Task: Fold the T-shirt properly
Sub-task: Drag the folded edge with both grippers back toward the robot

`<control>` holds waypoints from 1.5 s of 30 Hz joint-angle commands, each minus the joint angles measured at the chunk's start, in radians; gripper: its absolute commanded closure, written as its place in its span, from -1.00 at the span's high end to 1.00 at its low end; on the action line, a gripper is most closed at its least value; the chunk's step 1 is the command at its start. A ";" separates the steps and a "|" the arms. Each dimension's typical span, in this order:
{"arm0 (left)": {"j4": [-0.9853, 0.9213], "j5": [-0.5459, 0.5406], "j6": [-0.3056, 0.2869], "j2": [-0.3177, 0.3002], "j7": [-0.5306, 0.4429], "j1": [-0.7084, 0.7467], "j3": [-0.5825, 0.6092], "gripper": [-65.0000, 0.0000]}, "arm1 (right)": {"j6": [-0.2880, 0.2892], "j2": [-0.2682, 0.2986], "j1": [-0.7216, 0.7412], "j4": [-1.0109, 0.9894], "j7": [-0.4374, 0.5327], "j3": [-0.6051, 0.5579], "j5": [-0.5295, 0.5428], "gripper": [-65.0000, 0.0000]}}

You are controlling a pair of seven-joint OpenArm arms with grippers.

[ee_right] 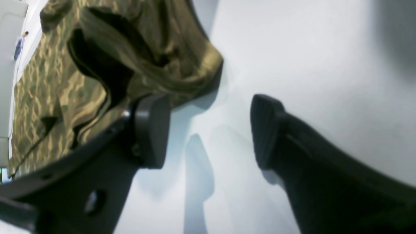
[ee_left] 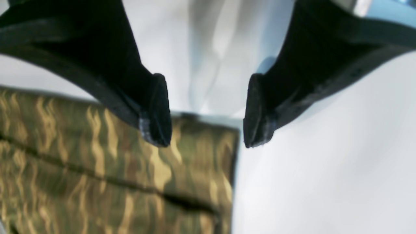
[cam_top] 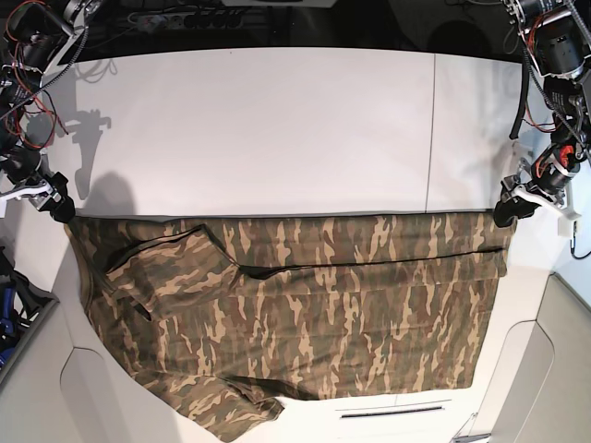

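Two grippers: both at the far edge of the T-shirt [cam_top: 295,314], one at each end of it
Left gripper [ee_left: 208,125]: jaws spread wide, the corner of the camouflage cloth showing between them, with white table [ee_left: 325,178] beyond; one fingertip [ee_left: 157,110] hangs over the cloth, the other is off to the side over the table; whether the first touches the cloth I cannot tell
Left gripper in the base view [cam_top: 511,205]: at the shirt's far corner on that view's right
Right gripper [ee_right: 209,130]: jaws likewise wide apart, empty; between them only table and shadow
Right fingertip [ee_right: 152,130]: just beside a bunched, rolled lump of cloth; contact unclear
Right gripper in the base view [cam_top: 61,205]: at the shirt's far corner on that view's left
T-shirt: spread flat across the near half of the white table, far edge running almost straight between the grippers, a fold line across its upper part
Sleeve [cam_top: 226,411]: sticks out at the near edge, toward the left of the base view
Cloth near the right gripper: rumpled and raised, not flat
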 commanded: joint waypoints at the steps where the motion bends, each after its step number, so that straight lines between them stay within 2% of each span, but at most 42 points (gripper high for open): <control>1: -0.002 0.005 -0.003 -0.014 -0.021 -0.014 -0.005 0.18 | 0.003 0.011 0.011 0.011 0.017 -0.003 0.012 0.20; 5: -0.047 0.008 -0.003 0.007 -0.080 -0.015 -0.005 0.18 | 0.003 -0.006 0.011 -0.010 0.067 -0.034 0.011 0.20; 9: -0.051 0.009 -0.003 0.027 -0.090 -0.018 -0.005 0.18 | -0.005 -0.025 0.015 -0.022 0.121 -0.059 0.006 0.20; 16: -0.051 0.012 -0.003 0.052 -0.098 -0.021 -0.003 0.18 | -0.015 -0.069 0.067 -0.023 0.145 -0.066 -0.034 0.20; 22: -0.053 0.039 -0.002 0.063 -0.111 -0.043 0.035 0.18 | -0.036 -0.074 0.114 -0.026 0.148 -0.107 -0.053 0.20; 24: -0.053 0.050 0.023 0.063 -0.113 -0.051 0.064 0.18 | -0.055 -0.074 0.119 -0.027 0.150 -0.121 -0.053 0.20; 27: -0.053 0.062 0.081 0.063 -0.116 -0.063 0.108 0.16 | -0.116 -0.074 0.119 -0.027 0.165 -0.138 -0.076 0.19; 29: -0.053 0.078 0.088 0.063 -0.117 -0.072 0.127 0.05 | -0.132 -0.074 0.120 -0.027 0.174 -0.148 -0.105 0.18; 30: -0.053 0.085 0.087 0.063 -0.117 -0.079 0.133 -0.07 | -0.134 -0.074 0.120 -0.027 0.174 -0.148 -0.113 0.11; 32: -0.053 0.095 0.087 0.063 -0.116 -0.088 0.134 -0.34 | -0.135 -0.074 0.119 -0.027 0.174 -0.148 -0.113 -0.15; 36: -0.053 0.095 0.087 0.063 -0.114 -0.101 0.134 -0.60 | -0.123 -0.074 0.120 -0.027 0.174 -0.148 -0.113 -0.74; 38: -0.053 0.097 0.086 0.063 -0.115 -0.101 0.134 -0.83 | -0.096 -0.074 0.120 -0.027 0.174 -0.148 -0.112 -0.98; 39: -0.053 0.103 0.083 0.063 -0.115 -0.101 0.134 -0.99 | -0.078 -0.074 0.122 -0.027 0.173 -0.148 -0.112 -1.00; 41: -0.053 0.118 0.081 0.062 -0.116 -0.101 0.134 -1.00 | -0.043 -0.073 0.125 -0.027 0.173 -0.148 -0.110 -1.00; 43: -0.052 0.121 0.054 0.056 -0.124 -0.101 0.134 -1.00 | -0.016 -0.071 0.125 -0.026 0.169 -0.148 -0.081 -1.00; 45: -0.051 0.120 0.035 0.048 -0.124 -0.106 0.134 -1.00 | -0.013 -0.069 0.125 -0.026 0.167 -0.148 -0.055 -1.00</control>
